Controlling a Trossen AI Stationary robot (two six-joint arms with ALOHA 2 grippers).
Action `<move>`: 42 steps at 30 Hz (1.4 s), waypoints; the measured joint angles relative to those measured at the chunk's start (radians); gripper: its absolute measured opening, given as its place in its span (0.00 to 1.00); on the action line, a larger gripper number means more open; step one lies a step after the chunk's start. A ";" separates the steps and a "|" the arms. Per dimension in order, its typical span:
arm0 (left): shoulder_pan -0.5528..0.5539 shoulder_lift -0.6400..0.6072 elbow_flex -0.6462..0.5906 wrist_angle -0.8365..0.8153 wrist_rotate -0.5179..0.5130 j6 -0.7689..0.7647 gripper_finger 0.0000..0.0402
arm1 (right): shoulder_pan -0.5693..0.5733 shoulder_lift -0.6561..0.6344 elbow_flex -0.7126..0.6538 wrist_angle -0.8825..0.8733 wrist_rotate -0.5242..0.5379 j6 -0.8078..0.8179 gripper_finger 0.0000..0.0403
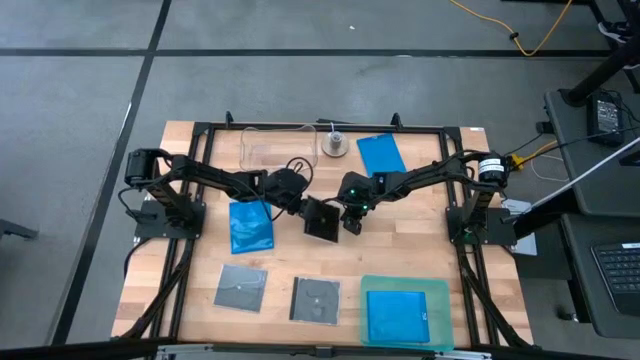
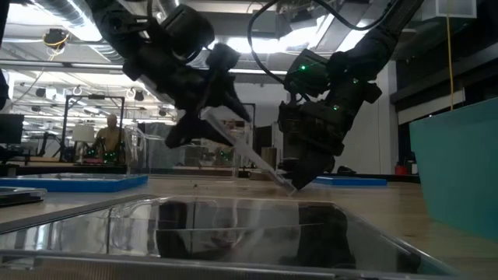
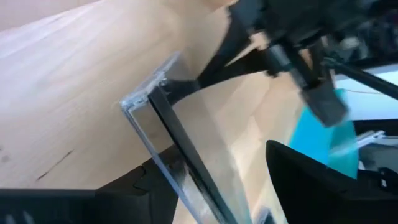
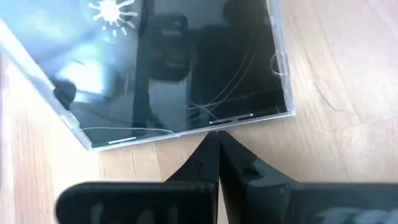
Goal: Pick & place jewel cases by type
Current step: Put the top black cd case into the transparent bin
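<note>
- On the wooden table (image 1: 400, 250), everything could be placed from the teal-green tray (image 1: 445, 295) at the near right corner. One blue case (image 1: 397, 316) lay inside it. Two grey-black cases (image 1: 241, 289) (image 1: 315, 300) lay flat to its left along the near edge.
- Farther from the tray, past those two, another blue case (image 1: 250, 226) lay flat. The third blue one (image 1: 381, 154) sat at the far edge, beside a clear tub (image 1: 278, 146).
- Up-table and left of the tray, at the table's middle, the dark case (image 1: 321, 217) in play stood tilted. Its lower edge touched or nearly touched the wood, its upper edge raised toward the left arm.
- The left gripper (image 1: 297, 203) had that raised edge between half-open, closing fingers, by the look of the left wrist view.
- The right gripper (image 4: 217, 146) had its fingers pressed fully together, holding nothing. Their tips were at the case's lower edge (image 4: 217, 121).
- My worry was the thin edge pinch to come. A nudge from the right fingertips might twist the case out and drop it flat.
- Pressed harder, the clear lid could spring open or crack.
- The two arms worked very near each other and could have knocked together.
</note>
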 joint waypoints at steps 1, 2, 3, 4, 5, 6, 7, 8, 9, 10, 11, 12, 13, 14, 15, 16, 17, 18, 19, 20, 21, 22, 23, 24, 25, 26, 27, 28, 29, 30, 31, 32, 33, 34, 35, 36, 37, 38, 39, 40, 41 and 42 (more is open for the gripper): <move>0.000 0.000 0.000 -0.012 0.000 -0.002 0.51 | 0.000 0.000 0.000 0.000 0.000 -0.001 0.01; 0.000 0.000 0.000 -0.020 0.001 -0.003 0.49 | 0.000 0.000 0.000 0.000 0.000 -0.001 0.01; 0.000 0.000 0.000 -0.021 0.001 -0.003 0.48 | 0.000 0.000 0.000 0.000 0.000 -0.002 0.01; -0.002 0.000 0.000 -0.020 0.002 -0.003 0.46 | 0.000 0.000 0.000 0.000 0.000 -0.002 0.01; -0.003 0.000 0.000 -0.018 0.004 -0.005 0.44 | 0.000 0.000 0.000 0.000 0.000 -0.002 0.01; -0.004 0.000 0.000 -0.016 0.005 -0.007 0.42 | 0.000 0.000 0.000 0.000 0.002 -0.002 0.01; -0.004 0.000 0.000 -0.014 0.006 -0.007 0.41 | 0.000 0.000 0.000 0.000 0.007 -0.002 0.01; -0.004 0.000 0.000 -0.011 0.006 -0.007 0.39 | 0.000 0.000 0.000 0.000 0.014 -0.002 0.01; -0.004 0.000 0.000 -0.011 0.006 -0.007 0.37 | 0.001 -0.003 0.000 0.000 0.020 -0.001 0.01; -0.004 0.000 0.000 -0.011 0.006 -0.007 0.36 | 0.001 -0.007 0.000 -0.001 0.024 -0.001 0.01; -0.004 0.000 0.000 -0.011 0.006 -0.007 0.34 | 0.001 -0.010 0.000 0.000 0.030 -0.002 0.01; -0.004 0.000 0.000 -0.011 0.006 -0.007 0.32 | 0.002 -0.016 -0.001 0.000 0.039 -0.002 0.01; -0.004 -0.001 0.000 -0.011 0.006 -0.007 0.31 | 0.002 -0.024 -0.001 0.000 0.050 -0.002 0.01; -0.004 -0.001 0.000 -0.011 0.006 -0.005 0.29 | 0.003 -0.028 -0.002 -0.001 0.061 -0.004 0.01; -0.004 -0.001 0.000 -0.011 0.007 0.000 0.27 | 0.003 -0.036 -0.002 -0.005 0.074 -0.006 0.01; -0.004 -0.001 0.000 -0.011 0.008 0.004 0.26 | 0.002 -0.042 -0.002 -0.011 0.093 -0.007 0.01; -0.004 -0.003 0.000 -0.012 0.009 0.008 0.24 | -0.001 -0.050 -0.003 -0.022 0.108 -0.008 0.01; -0.002 -0.008 0.000 -0.012 0.012 0.010 0.22 | -0.005 -0.057 -0.003 -0.032 0.122 -0.007 0.01; -0.002 -0.012 0.000 -0.006 0.012 0.014 0.21 | -0.010 -0.065 -0.004 -0.042 0.137 -0.006 0.01; -0.001 -0.019 0.000 -0.004 0.014 0.018 0.19 | -0.013 -0.075 -0.004 -0.060 0.154 -0.006 0.01; 0.003 -0.028 0.000 -0.005 0.019 0.022 0.17 | -0.016 -0.088 -0.004 -0.081 0.169 -0.007 0.01; 0.006 -0.038 0.000 -0.003 0.024 0.029 0.15 | -0.019 -0.104 -0.005 -0.102 0.181 -0.008 0.01; 0.011 -0.051 0.000 -0.004 0.032 0.038 0.14 | -0.022 -0.121 -0.004 -0.123 0.194 -0.012 0.01; 0.017 -0.064 0.000 -0.003 0.043 0.046 0.12 | -0.026 -0.141 -0.004 -0.148 0.207 -0.022 0.01; 0.023 -0.079 0.000 -0.005 0.055 0.057 0.11 | -0.030 -0.164 -0.004 -0.176 0.217 -0.030 0.01; 0.029 -0.095 0.000 -0.006 0.067 0.068 0.09 | -0.033 -0.190 -0.004 -0.198 0.234 -0.034 0.01; 0.034 -0.113 0.000 -0.004 0.072 0.082 0.08 | -0.037 -0.216 -0.004 -0.213 0.252 -0.034 0.01; 0.039 -0.134 0.000 -0.005 0.079 0.096 0.07 | -0.040 -0.247 -0.004 -0.232 0.270 -0.034 0.01; 0.045 -0.157 0.000 -0.007 0.085 0.112 0.06 | -0.044 -0.277 -0.004 -0.249 0.286 -0.035 0.01; 0.050 -0.177 0.001 -0.003 0.086 0.127 0.06 | -0.046 -0.312 -0.004 -0.253 0.306 -0.034 0.01; 0.055 -0.197 0.001 -0.002 0.086 0.143 0.06 | -0.048 -0.344 -0.004 -0.257 0.322 -0.032 0.01; 0.060 -0.216 0.001 -0.006 0.085 0.158 0.06 | -0.051 -0.376 -0.003 -0.260 0.339 -0.032 0.01; 0.065 -0.234 0.001 -0.006 0.082 0.176 0.06 | -0.052 -0.408 -0.003 -0.260 0.349 -0.031 0.01; 0.070 -0.254 0.001 -0.006 0.082 0.195 0.06 | -0.054 -0.439 -0.003 -0.260 0.361 -0.030 0.01; 0.073 -0.273 0.001 -0.006 0.082 0.214 0.06 | -0.055 -0.472 -0.003 -0.259 0.376 -0.027 0.01; 0.079 -0.293 0.001 -0.004 0.082 0.232 0.06 | -0.056 -0.503 -0.002 -0.259 0.390 -0.027 0.01; 0.085 -0.315 0.001 -0.011 0.082 0.252 0.06 | -0.056 -0.530 -0.002 -0.258 0.406 -0.027 0.01; 0.090 -0.334 0.001 -0.017 0.082 0.273 0.06 | -0.056 -0.561 -0.002 -0.256 0.424 -0.028 0.01; 0.095 -0.352 0.001 -0.018 0.081 0.294 0.06 | -0.056 -0.588 -0.002 -0.256 0.439 -0.030 0.01; 0.100 -0.372 0.001 -0.030 0.079 0.316 0.06 | -0.056 -0.612 -0.002 -0.254 0.453 -0.031 0.01; 0.105 -0.392 0.001 -0.042 0.075 0.338 0.06 | -0.056 -0.634 -0.002 -0.251 0.465 -0.031 0.01; 0.111 -0.412 0.001 -0.052 0.069 0.358 0.06 | -0.056 -0.652 -0.002 -0.245 0.472 -0.034 0.01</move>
